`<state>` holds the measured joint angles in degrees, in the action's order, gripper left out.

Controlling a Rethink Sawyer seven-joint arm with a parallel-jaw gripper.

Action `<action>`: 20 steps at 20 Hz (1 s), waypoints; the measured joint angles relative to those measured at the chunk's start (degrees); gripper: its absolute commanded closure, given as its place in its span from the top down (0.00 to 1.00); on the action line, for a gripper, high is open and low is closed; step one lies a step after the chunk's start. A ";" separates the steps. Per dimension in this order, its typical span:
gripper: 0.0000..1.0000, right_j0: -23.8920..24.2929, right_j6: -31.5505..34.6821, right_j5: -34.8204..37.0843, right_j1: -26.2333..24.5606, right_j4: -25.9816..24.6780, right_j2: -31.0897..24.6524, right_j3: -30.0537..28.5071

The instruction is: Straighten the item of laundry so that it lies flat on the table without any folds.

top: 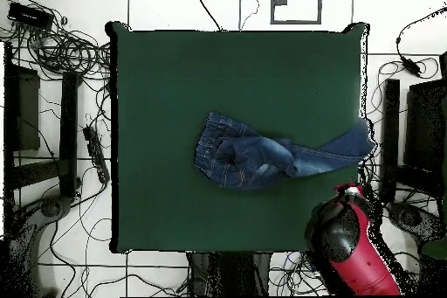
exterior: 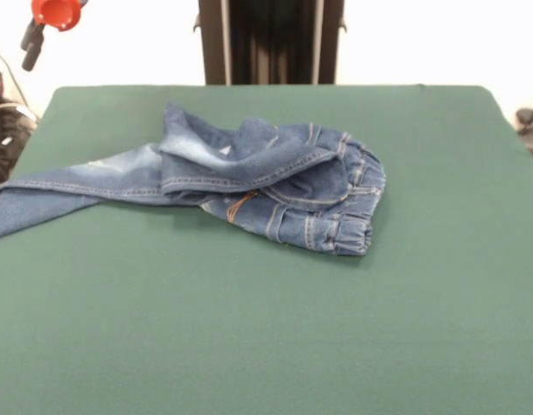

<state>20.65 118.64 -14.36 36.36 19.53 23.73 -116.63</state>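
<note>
Clearly lay crumpled: jeans (exterior: 266,186) bunched on the table (exterior: 249,328), far from flat. Sat in the middle band of the green cloth in the front view, a little toward the far edge, with wide bare felt on the near side. Showed the gathered elastic waistband (exterior: 357,203) at the right end of the heap in that view, puckered and turned partly on edge. Had one leg (exterior: 240,156) folded back over the seat, its hem lying across the top of the bundle, faded whitish patches showing on the fold. Carried orange stitching along the seams and at a pocket edge near the bundle's lower front. Ran the other leg (exterior: 50,194) out long toward the left side in the front view, reaching the table's edge and passing just beyond it. Matched from overhead: bundle (top: 240,159) near the table's centre, waistband toward the left there, long leg (top: 340,150) stretching to the right edge.

Stood well clear of the denim: red and black arm (top: 354,246) off the table's corner in the overhead view, beside the end of the long leg but not touching it. Showed a red part (exterior: 57,12) and the dark gripper fingers at the top left corner in the front view. Held the gripper (top: 349,191) open; nothing seen in it.
</note>
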 measured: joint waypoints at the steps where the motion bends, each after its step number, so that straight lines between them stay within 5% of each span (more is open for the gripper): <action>1: 1.00 -0.24 0.00 0.13 -0.06 0.12 0.59 0.06; 13: 1.00 -4.52 0.00 0.31 -2.61 1.37 2.41 0.07; 20: 1.00 -11.50 0.03 1.75 -6.34 9.94 4.31 0.39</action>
<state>9.16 118.67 -12.60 30.02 29.47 28.04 -116.24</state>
